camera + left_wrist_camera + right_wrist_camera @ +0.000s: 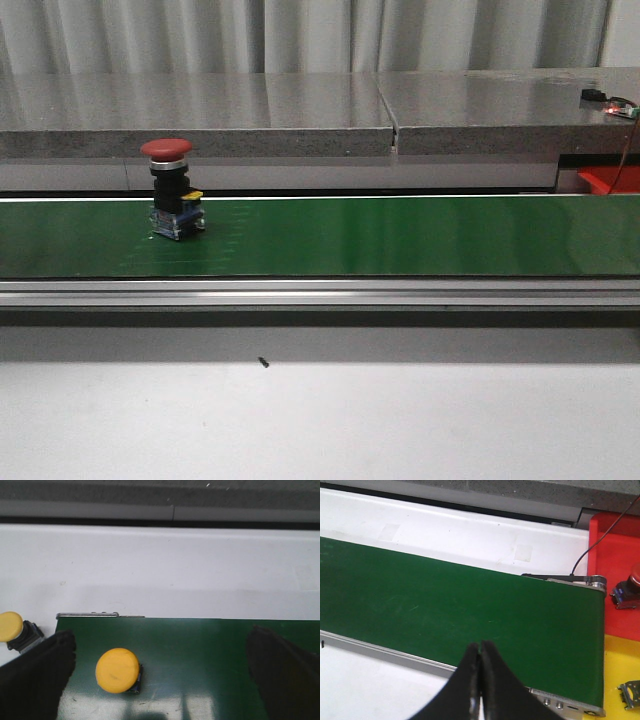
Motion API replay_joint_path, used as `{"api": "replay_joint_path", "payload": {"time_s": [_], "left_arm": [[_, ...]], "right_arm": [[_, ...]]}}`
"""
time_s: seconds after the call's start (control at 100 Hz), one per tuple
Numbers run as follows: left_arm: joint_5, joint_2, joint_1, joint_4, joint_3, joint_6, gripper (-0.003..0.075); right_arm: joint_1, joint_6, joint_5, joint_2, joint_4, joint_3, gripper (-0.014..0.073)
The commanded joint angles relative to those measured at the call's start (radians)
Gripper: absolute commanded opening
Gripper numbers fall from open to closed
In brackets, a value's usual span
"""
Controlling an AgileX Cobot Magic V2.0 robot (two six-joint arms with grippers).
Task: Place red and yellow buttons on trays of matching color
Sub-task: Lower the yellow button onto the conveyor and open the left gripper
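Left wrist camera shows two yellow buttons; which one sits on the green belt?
The yellow-capped push button beyond the open jaws; the other yellow button lies off the belt's end.

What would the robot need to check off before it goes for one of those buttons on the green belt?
1. Red button upright on the green belt: ok.
2. Yellow button between the open left gripper fingers: not ok, still beyond the fingertips.
3. Right gripper open for a grasp: not ok, shut and empty.
4. Red tray beyond the belt's end has room: ok.
5. Yellow tray has room: cannot tell, mostly out of view.
6. Belt stopped: cannot tell.
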Motion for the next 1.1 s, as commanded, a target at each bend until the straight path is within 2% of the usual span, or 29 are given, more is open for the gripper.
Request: {"api": "replay_joint_path", "payload": {"time_s": [0.0, 0.23, 0.44, 0.58, 0.7, 0.77, 0.96, 1.09], "left_arm": [[-0.111, -0.136, -0.028, -0.010, 0.051, 0.002, 0.0648], [-0.188, -0.428, -0.048, -0.024, 0.322, 0.002, 0.0648], [-0.195, -0.712, -0.048, -0.024, 0.547, 0.002, 0.0646], [-0.191, -0.868, -0.048, -0.035, 0.654, 0.002, 0.0597], [-0.189, -0.964, -0.048, -0.038, 0.710, 0.002, 0.0472], [-0.189, -0.998, -0.048, -0.038, 0.726, 0.002, 0.0356], [-0.189, -1.010, -0.048, -0.039, 0.728, 0.002, -0.0024], [-0.191, -1.010, -0.048, -0.039, 0.728, 0.002, -0.0020]], "right_arm": [[0.002, -0.012, -0.058, -0.005, 0.008, -0.025, -0.0109], [0.002, -0.012, -0.058, -0.005, 0.008, -0.025, -0.0109], [0.002, -0.012, -0.058, -0.005, 0.008, -0.025, -0.0109], [0.002, -0.012, -0.059, -0.005, 0.008, -0.025, -0.0109], [0.002, -0.012, -0.059, -0.005, 0.008, -0.025, -0.0109], [0.002, -0.012, -0.059, -0.005, 0.008, -0.025, -0.0109], [0.002, -0.012, -0.059, -0.005, 0.009, -0.025, -0.0109], [0.002, -0.012, -0.058, -0.005, 0.009, -0.025, -0.0109]]}}
